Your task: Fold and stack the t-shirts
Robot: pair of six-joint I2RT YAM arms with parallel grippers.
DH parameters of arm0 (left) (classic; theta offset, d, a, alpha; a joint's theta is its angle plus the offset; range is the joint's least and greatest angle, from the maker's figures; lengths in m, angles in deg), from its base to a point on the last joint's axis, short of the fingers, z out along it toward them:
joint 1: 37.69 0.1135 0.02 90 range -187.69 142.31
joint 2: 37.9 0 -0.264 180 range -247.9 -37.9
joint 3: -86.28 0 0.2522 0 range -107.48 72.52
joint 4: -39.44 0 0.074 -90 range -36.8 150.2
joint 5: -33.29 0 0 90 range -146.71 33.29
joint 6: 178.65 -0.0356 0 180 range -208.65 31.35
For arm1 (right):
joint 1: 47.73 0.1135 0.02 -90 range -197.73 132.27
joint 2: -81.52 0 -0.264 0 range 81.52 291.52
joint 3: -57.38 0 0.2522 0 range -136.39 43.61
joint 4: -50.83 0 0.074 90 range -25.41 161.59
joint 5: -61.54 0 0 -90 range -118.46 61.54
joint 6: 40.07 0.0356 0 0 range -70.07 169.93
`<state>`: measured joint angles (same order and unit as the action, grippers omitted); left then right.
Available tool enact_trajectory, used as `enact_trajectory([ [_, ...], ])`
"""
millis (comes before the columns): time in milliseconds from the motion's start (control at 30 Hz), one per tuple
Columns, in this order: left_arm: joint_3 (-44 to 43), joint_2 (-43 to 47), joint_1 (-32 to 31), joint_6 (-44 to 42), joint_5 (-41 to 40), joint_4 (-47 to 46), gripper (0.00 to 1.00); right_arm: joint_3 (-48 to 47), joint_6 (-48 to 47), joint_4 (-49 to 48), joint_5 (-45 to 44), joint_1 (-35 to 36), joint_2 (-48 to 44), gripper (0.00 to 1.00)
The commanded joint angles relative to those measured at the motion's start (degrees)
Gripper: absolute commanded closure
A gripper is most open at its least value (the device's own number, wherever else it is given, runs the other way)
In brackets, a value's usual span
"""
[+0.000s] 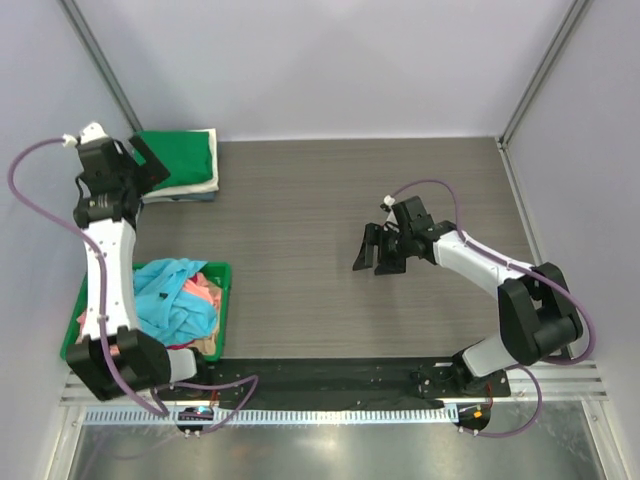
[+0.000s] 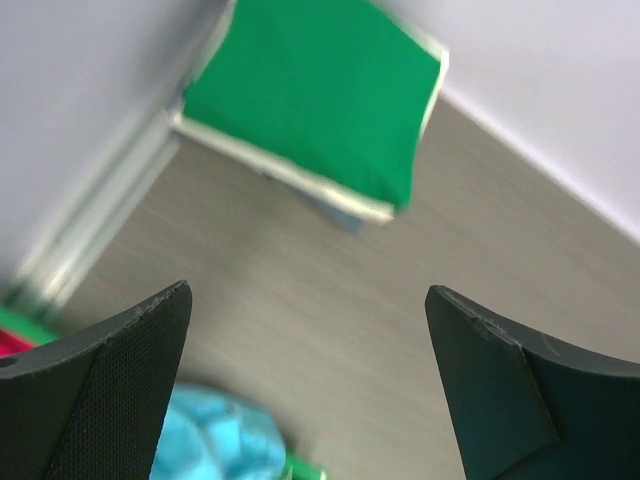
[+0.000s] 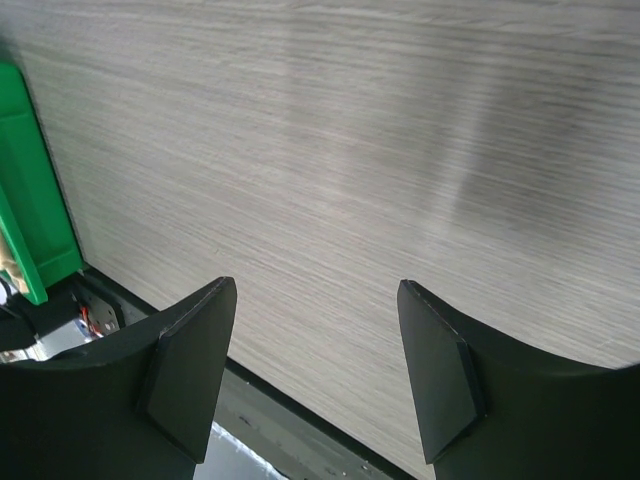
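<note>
Between shirts: left hand hanging wide open, right hand part open, empty; next likely needing blue shirt (image 1: 172,300) from bin (image 1: 226,310).

A lab test cell: plain pale-grey wall panels (image 1: 330,60) box in a grey wood-grain laminate surface (image 1: 330,230) with two bolted robot arms.
</note>
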<state>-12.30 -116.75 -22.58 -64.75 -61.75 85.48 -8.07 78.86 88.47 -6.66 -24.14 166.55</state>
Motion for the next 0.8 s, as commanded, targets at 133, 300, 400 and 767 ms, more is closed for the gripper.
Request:
enact_trajectory([
  [133,26.2,19.9,-0.2,3.0,10.2,1.2,0.0,3.1,4.1,-7.3,-1.1,5.1,-5.5,0.27],
  [300,41.0,32.1,-0.2,4.9,12.8,-0.5,0.0,3.3,5.7,-9.3,-3.7,10.2,-5.1,0.27],
  [400,41.2,34.5,-1.6,6.0,14.5,0.0,0.0,3.3,7.0,-10.0,-5.1,12.4,-4.5,0.27],
  [767,42.4,35.8,-2.5,4.0,21.0,1.5,0.0,4.3,10.1,-11.8,-11.9,17.3,-1.1,0.27],
])
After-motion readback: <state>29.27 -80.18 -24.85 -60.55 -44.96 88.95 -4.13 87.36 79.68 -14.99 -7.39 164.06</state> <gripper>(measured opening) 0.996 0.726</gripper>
